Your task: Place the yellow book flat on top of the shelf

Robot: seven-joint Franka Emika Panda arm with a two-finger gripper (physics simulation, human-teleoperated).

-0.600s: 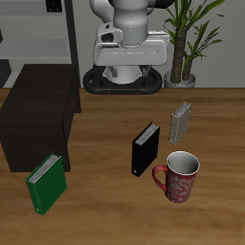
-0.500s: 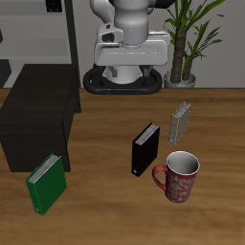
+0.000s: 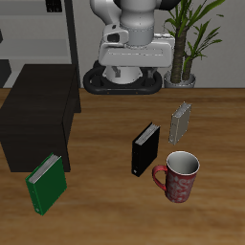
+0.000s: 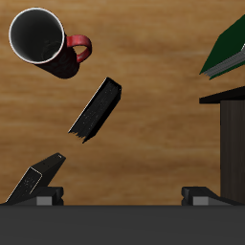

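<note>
Standing up on the table, the yellow book (image 3: 180, 122) waits near the plant pot (image 3: 184, 78).
The gripper's fingers look spread wide — nothing between them; the black book (image 3: 145, 148) and red mug (image 3: 179, 176) sit close by; the shelf (image 3: 36, 117) — low, black — is well apart.
</note>
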